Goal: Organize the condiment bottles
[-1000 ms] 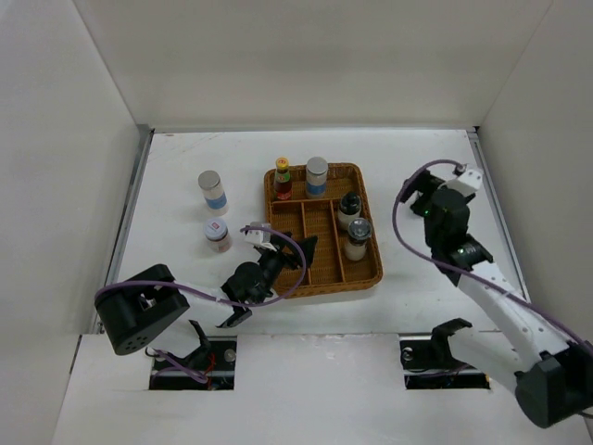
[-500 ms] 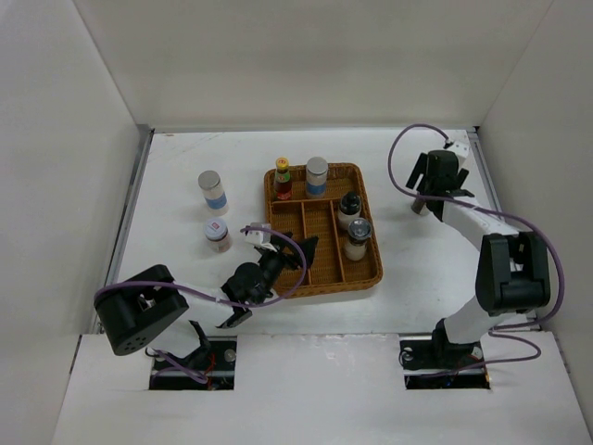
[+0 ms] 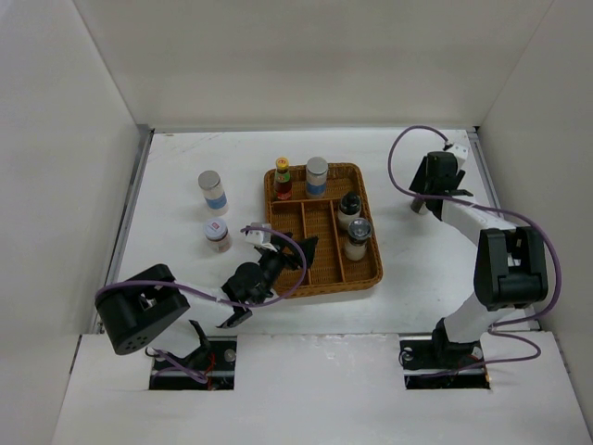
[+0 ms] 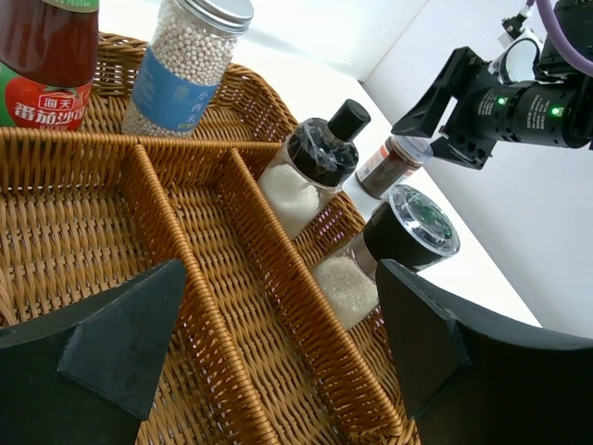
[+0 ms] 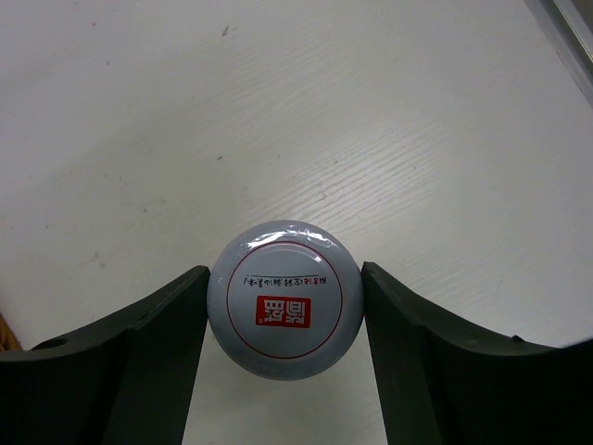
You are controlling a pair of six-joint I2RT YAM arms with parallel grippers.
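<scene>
White table (image 5: 417, 139): R gripper (image 5: 284, 273) pinches red-marked white-lidded jar (image 5: 284, 311).

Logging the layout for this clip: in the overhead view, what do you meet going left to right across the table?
Loose blue-banded jar → red sauce bottle → second blue-banded jar → black-capped bottle → right gripper. The small red-marked jar and the shaker are left out because they overlap neighbours sideways.
</scene>
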